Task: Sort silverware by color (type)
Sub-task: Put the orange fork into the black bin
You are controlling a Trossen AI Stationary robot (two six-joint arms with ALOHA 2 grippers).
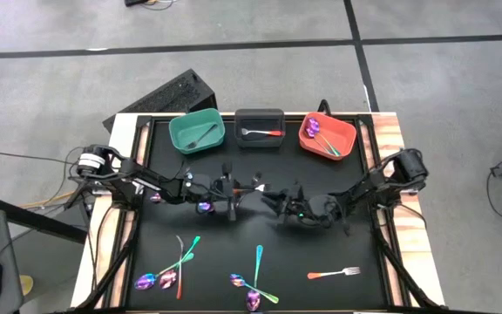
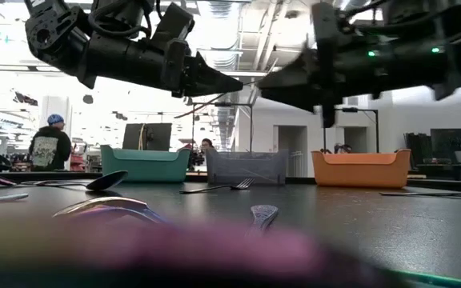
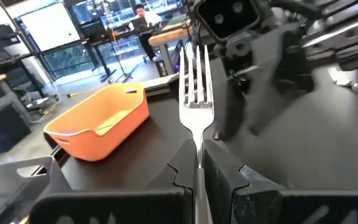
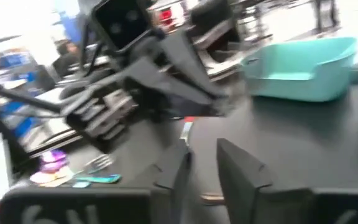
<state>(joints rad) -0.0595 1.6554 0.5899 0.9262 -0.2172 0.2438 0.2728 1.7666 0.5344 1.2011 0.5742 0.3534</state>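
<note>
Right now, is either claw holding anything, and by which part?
The left claw is shut on a silver fork, pinching its handle, tines pointing out. The right claw is open with nothing between its fingers.

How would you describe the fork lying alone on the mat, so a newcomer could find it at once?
Start at the orange bin at the back right of the black mat and come straight toward the front edge. There lies one fork by itself, orange-handled with silver tines, well apart from the crossed purple-teal pieces to its left.

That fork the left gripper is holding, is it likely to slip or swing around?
Probably stiff: the fork stands straight out of the shut left gripper. It may pivot, since only its thin handle is pinched. Its shiny surface looks slippery.
</note>
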